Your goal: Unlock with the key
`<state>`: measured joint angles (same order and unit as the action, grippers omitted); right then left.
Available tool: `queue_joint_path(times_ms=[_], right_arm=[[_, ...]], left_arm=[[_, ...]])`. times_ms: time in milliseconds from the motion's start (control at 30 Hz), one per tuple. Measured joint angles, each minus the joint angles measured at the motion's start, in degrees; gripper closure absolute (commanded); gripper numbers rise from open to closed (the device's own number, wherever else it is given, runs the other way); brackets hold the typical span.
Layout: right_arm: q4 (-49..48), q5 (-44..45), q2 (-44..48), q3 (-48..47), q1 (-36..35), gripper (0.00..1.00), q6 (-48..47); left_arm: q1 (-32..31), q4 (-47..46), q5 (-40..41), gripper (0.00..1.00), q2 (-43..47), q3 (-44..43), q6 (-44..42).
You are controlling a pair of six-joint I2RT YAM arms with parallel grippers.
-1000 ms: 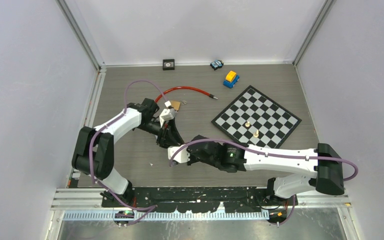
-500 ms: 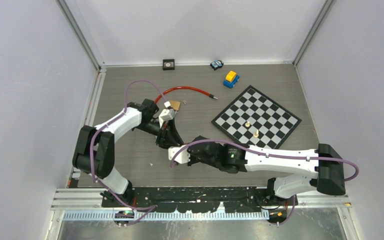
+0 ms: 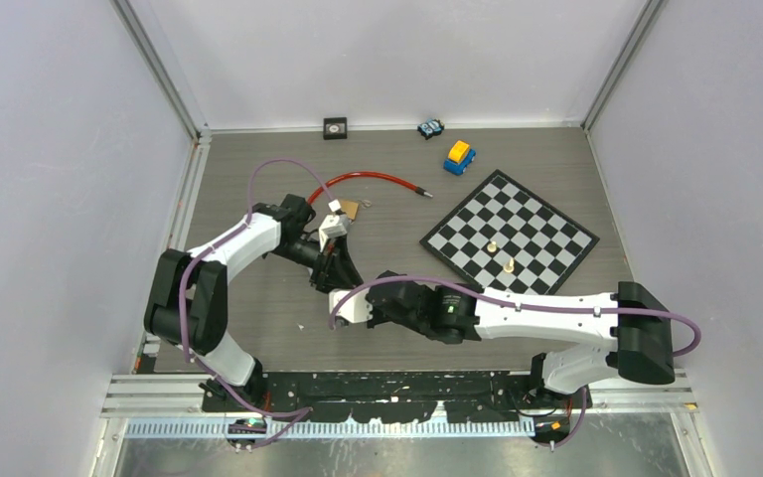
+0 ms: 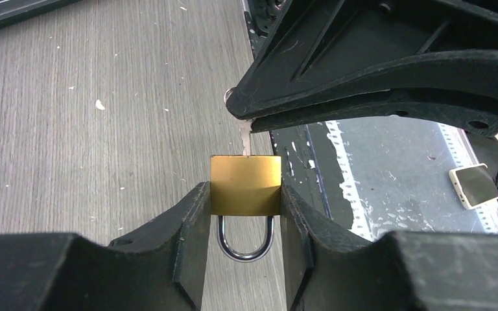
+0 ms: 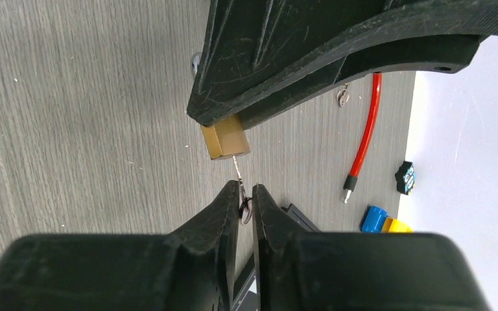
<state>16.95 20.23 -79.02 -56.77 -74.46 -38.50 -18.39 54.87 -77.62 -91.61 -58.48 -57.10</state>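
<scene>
- Clamping the brass padlock [image 4: 245,186] in my left pincer [image 4: 244,194], above the bench [image 4: 71,97].
- Key [image 5: 238,172] sits in its keyhole; my right pincer [image 5: 246,196] stands barely parted around its head, and I can't tell if it grips.

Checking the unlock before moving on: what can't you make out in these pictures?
- Right gripper grip on key: right wrist view, key head shadowed between fingers.
- Padlock: top view, buried under both grippers.
</scene>
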Motion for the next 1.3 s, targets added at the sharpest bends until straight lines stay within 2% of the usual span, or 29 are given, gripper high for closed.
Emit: queue_joint_path(times_ms=[233,633,800,1033,1167,1300], right_arm=[[0.22,0.04,0.04,0.11,-0.07,0.63,0.11],[0.87,-0.59,1.84,0.13,1.22,0.63,1.25],[0.85,-4.98,5.90,1.57,9.27,0.59,6.34],[0.66,-13.99,8.96,3.67,21.42,0.57,15.45],[0.33,-20.55,4.52,3.50,25.53,0.57,20.68],[0.63,-25.81,-2.25,1.84,28.68,0.57,24.83]], left_arm=[[0.46,-0.85,-0.17,1.00,0.00,0.00,0.20],[0.79,-1.25,1.14,1.00,0.02,0.00,0.98],[1.01,-4.85,5.62,1.00,2.16,0.90,4.20],[1.05,-14.93,18.62,1.00,11.89,7.65,10.45],[0.24,-16.22,24.61,1.00,15.15,10.62,7.93],[-0.61,-16.55,26.64,1.00,21.46,17.46,0.44]])
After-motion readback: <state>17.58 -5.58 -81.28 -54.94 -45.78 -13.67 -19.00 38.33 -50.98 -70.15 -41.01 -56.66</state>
